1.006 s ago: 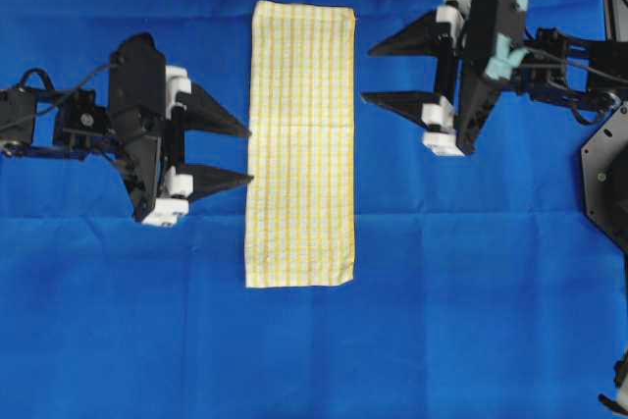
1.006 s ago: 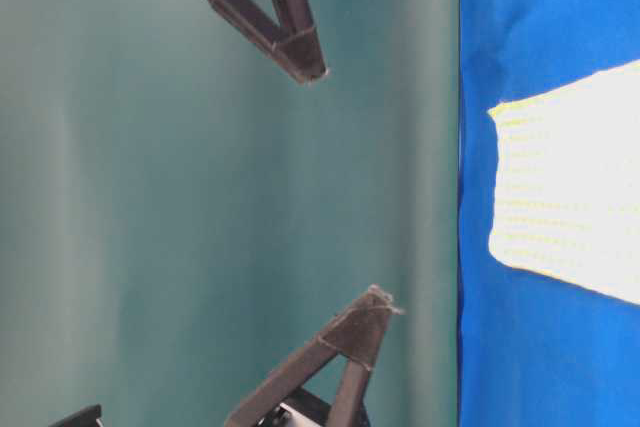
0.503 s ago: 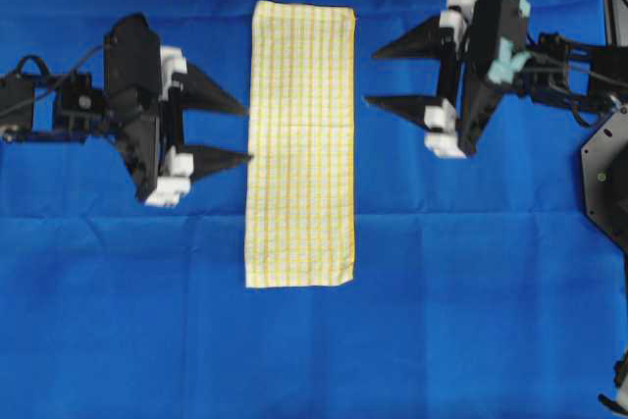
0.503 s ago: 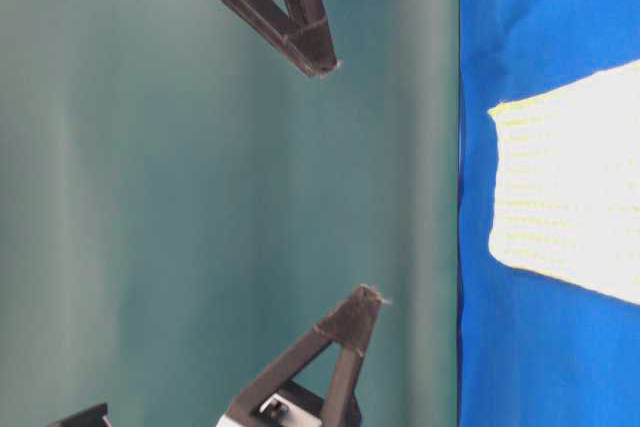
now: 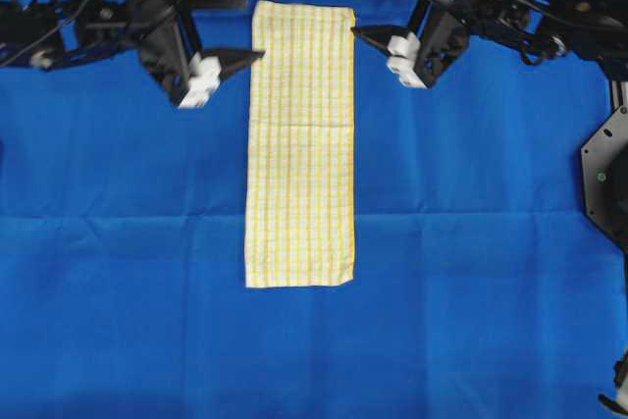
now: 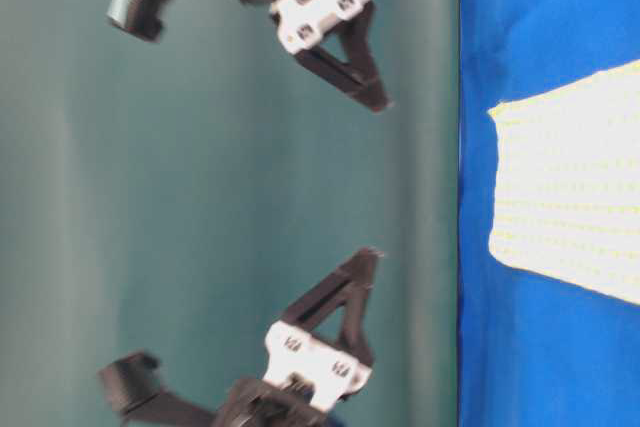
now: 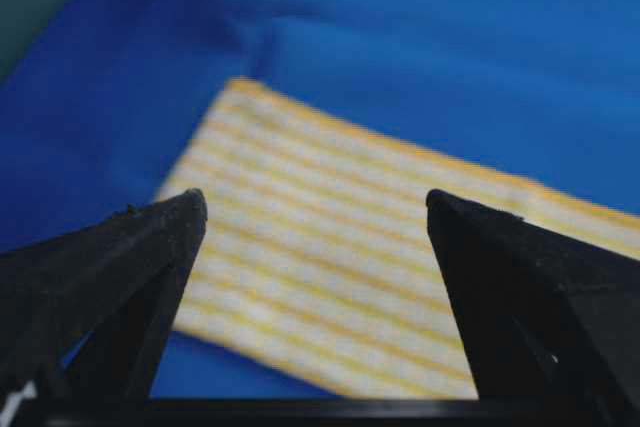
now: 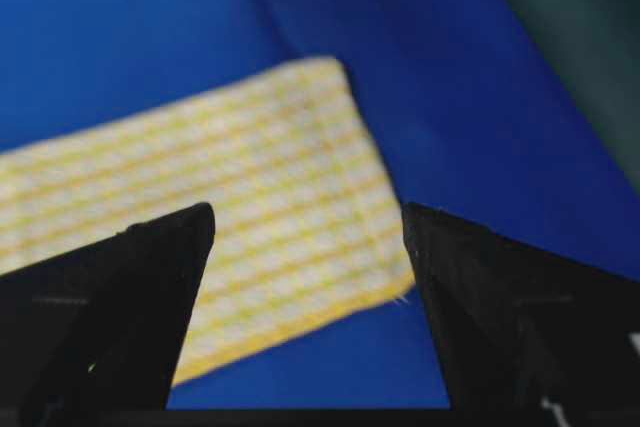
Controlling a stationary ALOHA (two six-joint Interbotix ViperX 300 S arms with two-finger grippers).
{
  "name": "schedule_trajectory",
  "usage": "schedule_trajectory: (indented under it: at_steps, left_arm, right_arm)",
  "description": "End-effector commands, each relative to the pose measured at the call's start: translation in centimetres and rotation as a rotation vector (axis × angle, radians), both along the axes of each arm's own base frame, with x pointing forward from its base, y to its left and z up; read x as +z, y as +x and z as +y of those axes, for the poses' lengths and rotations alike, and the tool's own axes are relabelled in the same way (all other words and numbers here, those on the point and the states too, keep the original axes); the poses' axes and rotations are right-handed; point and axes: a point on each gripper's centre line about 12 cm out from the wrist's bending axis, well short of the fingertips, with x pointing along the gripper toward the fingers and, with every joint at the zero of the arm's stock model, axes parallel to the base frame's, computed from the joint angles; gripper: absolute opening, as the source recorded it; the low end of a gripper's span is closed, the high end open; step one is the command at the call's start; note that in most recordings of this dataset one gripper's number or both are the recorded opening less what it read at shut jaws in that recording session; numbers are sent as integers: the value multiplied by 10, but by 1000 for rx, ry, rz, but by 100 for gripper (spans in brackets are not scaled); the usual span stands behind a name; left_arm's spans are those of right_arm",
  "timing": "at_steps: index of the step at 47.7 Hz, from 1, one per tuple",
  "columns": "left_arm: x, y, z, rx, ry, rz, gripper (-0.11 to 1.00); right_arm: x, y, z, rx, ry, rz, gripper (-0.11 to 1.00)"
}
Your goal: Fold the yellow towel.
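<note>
- Yellow towel [image 5: 299,144] flat on the blue cloth [image 5: 442,242], a long strip running away from the table's near edge, far end close under both arms.
- Left gripper [image 5: 228,26] spread wide, empty, hanging beside the towel's far left corner; one fingertip just at the hem in the overhead view.
- Right gripper [image 5: 378,9] likewise spread wide and empty, beside the far right corner.
- From the side view, both sets of fingers apart from the cloth, not touching.
- Likely step: descent onto the two far corners for a lengthwise fold.
- Risk: pinching the blue cloth along with the thin towel, dragging the whole cover.
- Risk: uneven descent, one corner caught and the other missed, giving a skewed fold.
- Risk: fingertips landing outside the hem and closing on nothing.
- Risk: bunching at the far edge if a fingertip pushes the hem sideways before closing.
</note>
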Motion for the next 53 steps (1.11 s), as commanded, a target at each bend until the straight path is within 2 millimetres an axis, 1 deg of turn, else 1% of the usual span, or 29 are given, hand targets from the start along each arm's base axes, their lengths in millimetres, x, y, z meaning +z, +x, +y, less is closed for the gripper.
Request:
schedule_trajectory:
  at_steps: [1, 3, 8, 9, 14, 18, 26, 33, 37, 40, 42, 44, 48, 49, 53]
  left_arm:
    - [0, 7, 14, 26, 14, -24, 87]
    - [-7, 9, 19, 39, 11, -14, 87]
    - [-26, 11, 36, 77, 4, 8, 87]
    - [-33, 11, 41, 90, -1, 15, 87]
    - [-46, 14, 56, 124, -4, 14, 87]
    - [-55, 16, 64, 139, -5, 20, 87]
    - [-75, 18, 77, 169, -24, 48, 87]
    - [-89, 22, 81, 173, -38, 71, 85]
    - [-97, 25, 82, 173, -43, 83, 81]
    - [-103, 25, 83, 176, -51, 98, 75]
    - [-107, 26, 84, 175, -51, 107, 66]
    - [-111, 25, 86, 175, -50, 118, 57]
    - [-115, 25, 87, 178, -53, 126, 33]
    - [-115, 26, 87, 178, -52, 125, 27]
    - [-116, 26, 88, 177, -51, 126, 8]
  right_arm:
    - [-3, 7, -14, -36, 10, -5, 78]
    - [-10, 8, -22, -58, 24, 9, 78]
    - [-26, 11, -35, -91, 48, 41, 77]
    - [-30, 12, -38, -97, 52, 46, 78]
    - [-43, 16, -47, -121, 72, 68, 77]
    - [-53, 20, -51, -133, 92, 82, 77]
    - [-70, 27, -56, -155, 129, 104, 78]
    - [-87, 32, -60, -181, 170, 124, 77]
    - [-94, 34, -61, -199, 191, 128, 77]
    - [-98, 34, -62, -213, 207, 128, 75]
    - [-99, 34, -62, -224, 220, 126, 73]
    - [-100, 34, -62, -229, 226, 127, 68]
    - [-100, 33, -62, -234, 227, 123, 48]
    - [-101, 33, -61, -233, 228, 124, 41]
    - [-101, 34, -61, -235, 230, 122, 17]
